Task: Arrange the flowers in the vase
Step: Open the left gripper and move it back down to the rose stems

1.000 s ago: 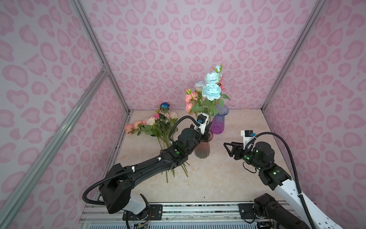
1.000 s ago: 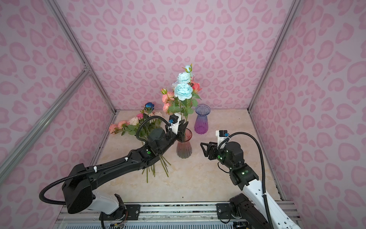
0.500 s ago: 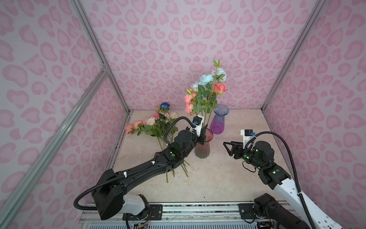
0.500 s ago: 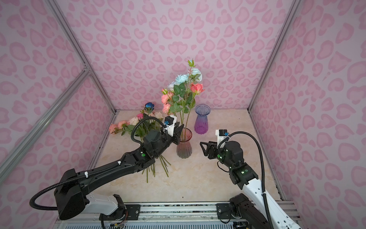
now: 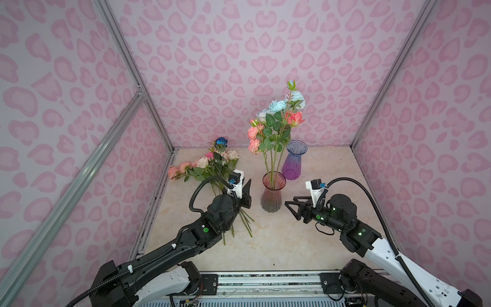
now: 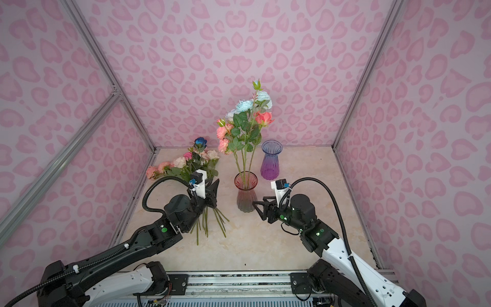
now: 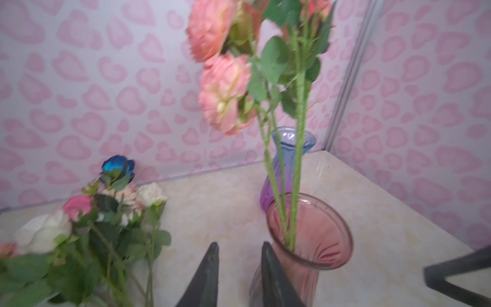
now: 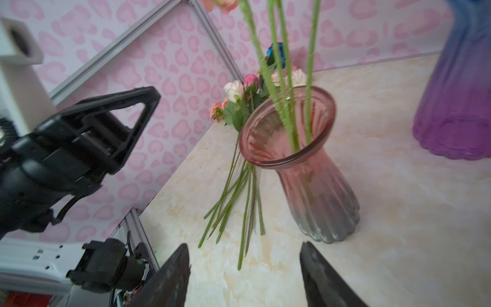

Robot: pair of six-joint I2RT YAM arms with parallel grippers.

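**Q:** What enclosed the scene?
**A:** Pink heart-patterned walls (image 5: 239, 53) filled the top and sides of both top views. A pale marbled table (image 5: 292, 247) lay across the lower centre.

**Q:** And the arms?
**A:** The left arm (image 5: 191, 239) reached from the lower left toward the centre. The right arm (image 5: 342, 212) entered from the lower right.

**Q:** Where were the flowers?
**A:** They were in two groups. The standing flowers (image 5: 275, 125), pink, coral and pale blue, rose at the centre with their stems in the pink vase (image 5: 271, 196). The lying flowers (image 5: 210, 164), pink, cream and one deep blue, lay bunched on the table left of centre. Their stems passed beneath the left arm's wrist. A purple vase (image 5: 293, 162) stood near the pink vase, to its upper right.

**Q:** How did the pincers stand?
**A:** The left gripper (image 7: 239, 248), just left of the pink vase, had its fingers a little apart and pinched nothing. The right gripper (image 8: 244, 245), near the vase's base on the right and not touching it, was spread wide and likewise held nothing.
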